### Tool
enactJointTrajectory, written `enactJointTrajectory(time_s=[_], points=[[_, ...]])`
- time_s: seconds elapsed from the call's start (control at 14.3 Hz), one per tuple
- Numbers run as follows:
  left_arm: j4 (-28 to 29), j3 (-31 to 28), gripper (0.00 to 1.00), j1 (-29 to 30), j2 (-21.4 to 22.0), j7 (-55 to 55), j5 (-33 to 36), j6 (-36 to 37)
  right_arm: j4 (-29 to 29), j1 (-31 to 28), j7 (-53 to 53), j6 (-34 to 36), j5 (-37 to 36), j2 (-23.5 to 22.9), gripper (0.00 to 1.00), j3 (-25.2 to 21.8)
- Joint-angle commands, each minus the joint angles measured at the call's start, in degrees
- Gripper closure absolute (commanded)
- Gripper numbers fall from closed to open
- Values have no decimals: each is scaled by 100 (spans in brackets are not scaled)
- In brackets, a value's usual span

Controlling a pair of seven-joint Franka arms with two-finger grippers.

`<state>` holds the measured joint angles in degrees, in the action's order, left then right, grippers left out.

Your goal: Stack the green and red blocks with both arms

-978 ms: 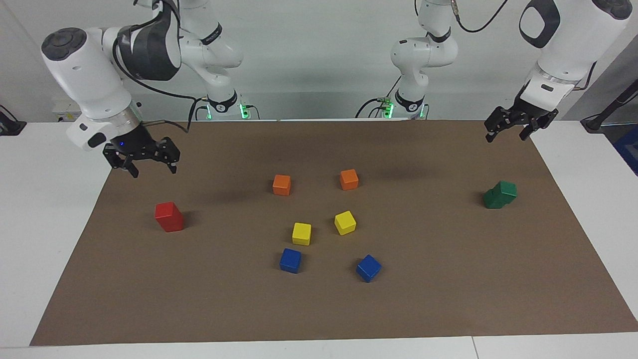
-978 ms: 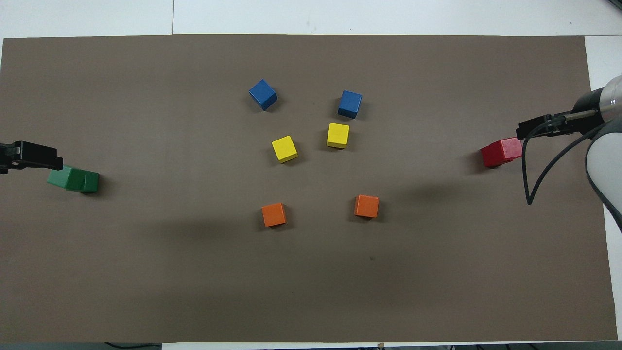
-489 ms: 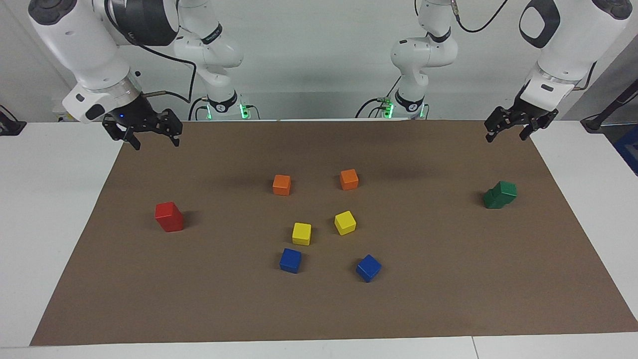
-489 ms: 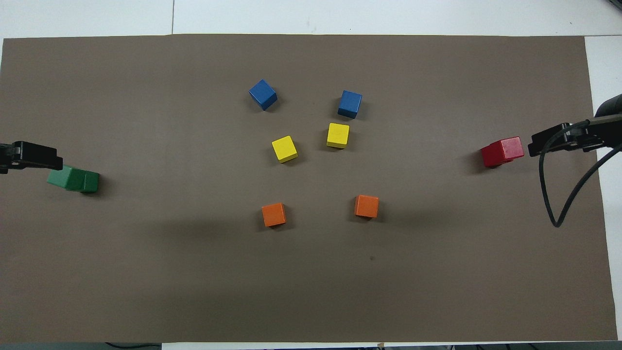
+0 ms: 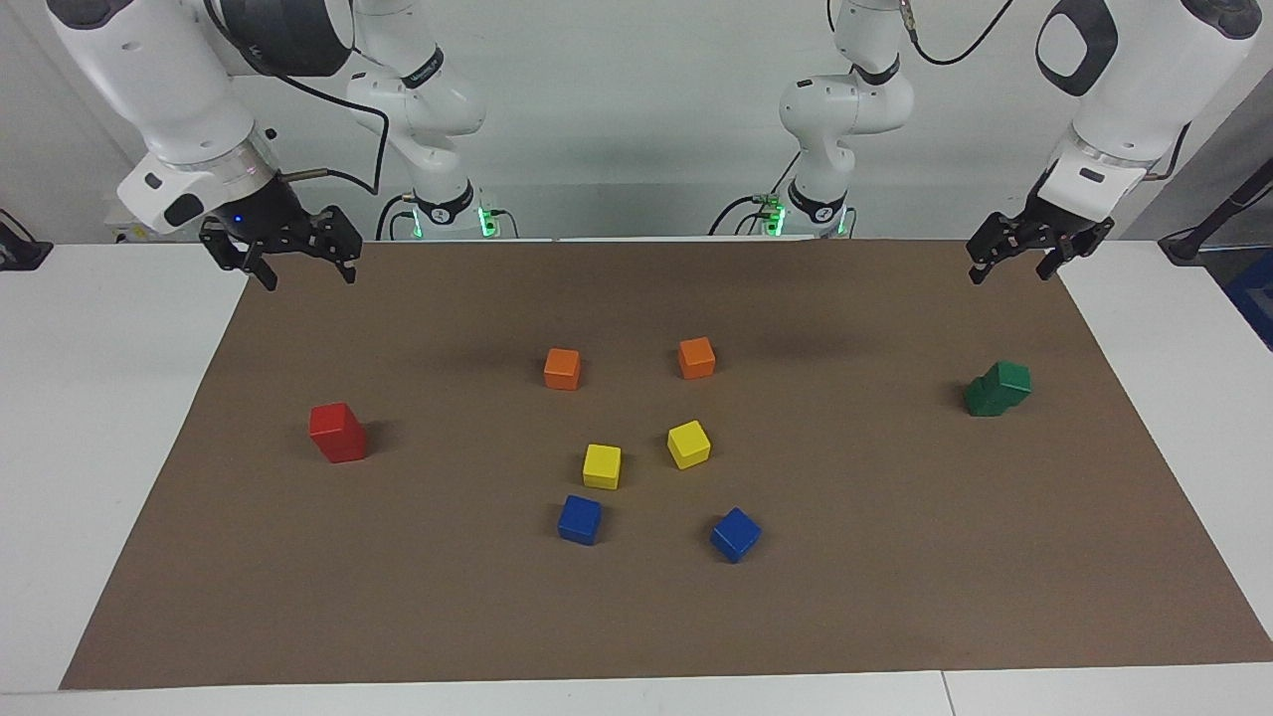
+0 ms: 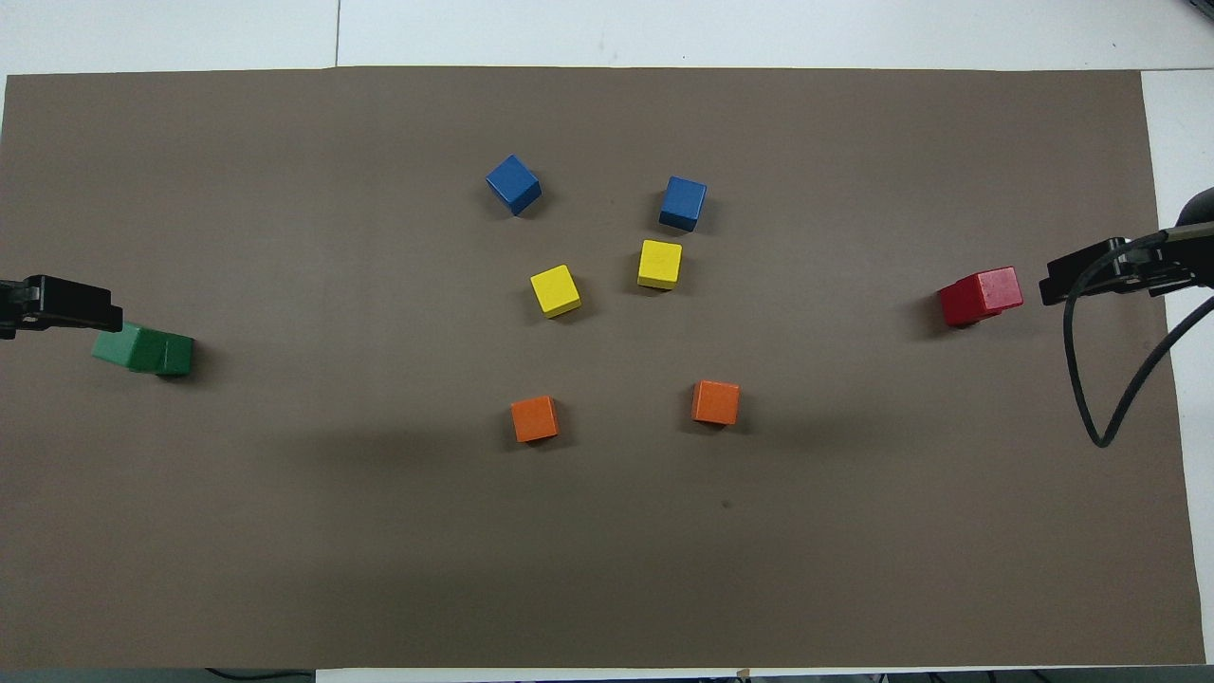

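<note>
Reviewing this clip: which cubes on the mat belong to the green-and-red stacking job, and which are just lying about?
Part of the job:
- red stack, two cubes, toward the right arm's end
- green stack, two cubes, top one offset, toward the left arm's end
- right gripper and left gripper, both open, raised, holding nothing

Lying about, mid-mat:
- orange cubes
- yellow cubes
- blue cubes

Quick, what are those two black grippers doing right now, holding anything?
Left gripper: open, holding nothing, up over the mat's edge.
Right gripper: open, holding nothing, up over the mat's edge.
</note>
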<state>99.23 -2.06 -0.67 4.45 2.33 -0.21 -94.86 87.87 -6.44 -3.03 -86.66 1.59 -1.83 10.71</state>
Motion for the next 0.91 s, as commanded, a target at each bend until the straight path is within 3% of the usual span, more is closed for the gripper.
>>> enactJointTrajectory(time_s=[0.0,0.28,0.49,0.84], points=[[9,-32,0,-56,82,-57,117,-32,-156,-15,241,79,34,-1,0,212],[9,-32,0,-48,82,-48,117,-32,-183,133,267,26,-18,-36,0,134],[9,-32,0,-56,82,-57,117,-32,-174,775,320,44,-27,-1,0,-648],[9,-32,0,-56,82,-57,117,-41,-174,697,320,53,-80,-10,0,-816]])
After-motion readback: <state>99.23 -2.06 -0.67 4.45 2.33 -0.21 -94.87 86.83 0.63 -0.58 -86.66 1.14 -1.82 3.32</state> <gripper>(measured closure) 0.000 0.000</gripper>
